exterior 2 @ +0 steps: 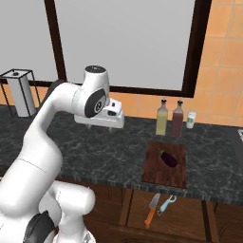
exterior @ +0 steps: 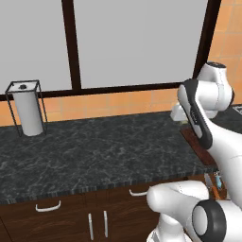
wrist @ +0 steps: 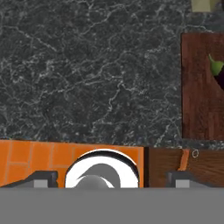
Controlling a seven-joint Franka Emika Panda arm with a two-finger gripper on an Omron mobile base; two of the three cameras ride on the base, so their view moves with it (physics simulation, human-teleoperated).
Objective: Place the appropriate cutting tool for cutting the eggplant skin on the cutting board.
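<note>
A small dark purple eggplant (exterior 2: 168, 158) lies on the reddish-brown cutting board (exterior 2: 159, 178) at the right of the counter. Just below the board's front edge, an open drawer (exterior 2: 190, 218) holds an orange-handled knife (exterior 2: 151, 209) and a light-blue-handled peeler (exterior 2: 166, 204). My gripper (exterior 2: 101, 124) hovers over the dark counter, well left of the board, open with nothing between its fingers. In the hand view the fingertips (wrist: 42, 178) stand wide apart, with the board (wrist: 199, 109) and the eggplant's green stem (wrist: 215, 66) at the right edge and the knife handle (wrist: 184, 159) below.
Two glass bottles (exterior 2: 162, 118) (exterior 2: 178, 118) and a small white cup (exterior 2: 191, 119) stand behind the board. A paper towel holder (exterior: 26, 109) stands at the far left by the window. Dark marbled countertop (exterior: 104, 151) spreads between them.
</note>
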